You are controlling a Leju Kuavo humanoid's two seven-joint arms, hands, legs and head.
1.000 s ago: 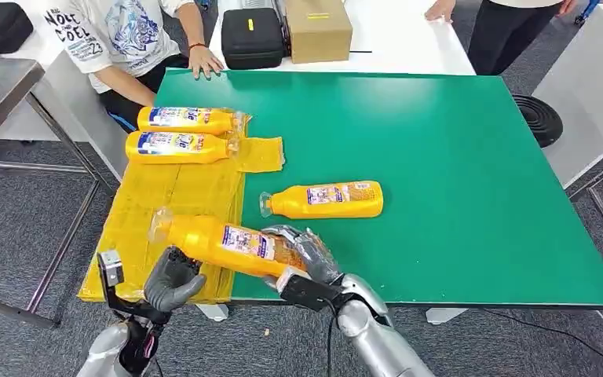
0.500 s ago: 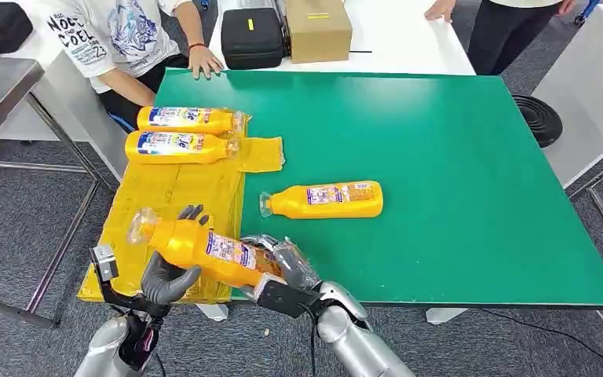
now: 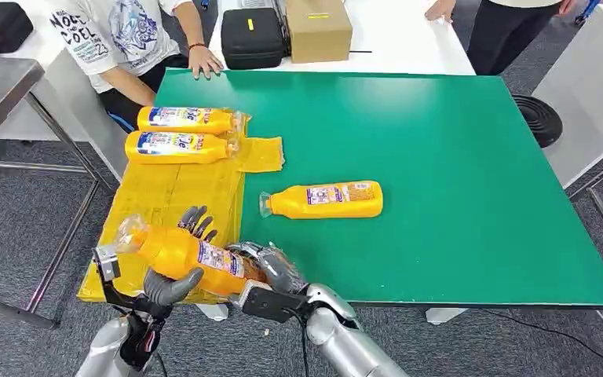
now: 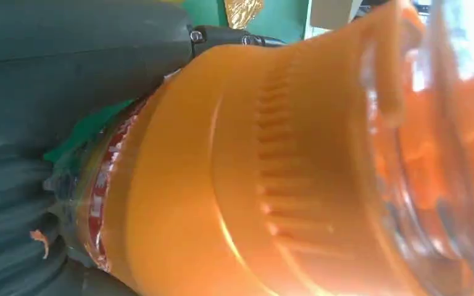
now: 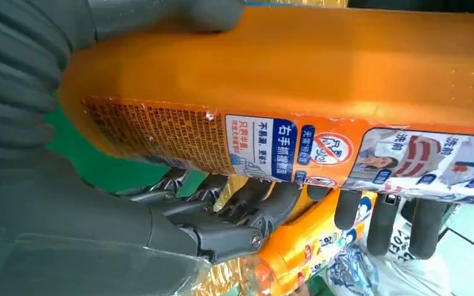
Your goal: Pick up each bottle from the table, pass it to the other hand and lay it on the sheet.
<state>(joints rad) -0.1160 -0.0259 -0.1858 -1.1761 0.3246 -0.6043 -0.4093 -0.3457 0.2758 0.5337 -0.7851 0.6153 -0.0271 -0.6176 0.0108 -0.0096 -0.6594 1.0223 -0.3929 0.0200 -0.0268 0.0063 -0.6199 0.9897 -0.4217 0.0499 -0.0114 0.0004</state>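
Mid hand-over: the right hand (image 3: pixel 271 269) grips the base of the bottle (image 3: pixel 184 253), held over the sheet (image 3: pixel 165 192)'s near edge, while the left hand (image 3: pixel 174 275) is still open against the middle. Next, I'd guess, the right must let go once the left is firm.

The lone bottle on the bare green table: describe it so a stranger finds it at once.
Start at the green table. Beside the yellow sheet, near the middle, lies the orange bottle, cap toward the sheet. It alone rests on bare green, untouched by either hand.
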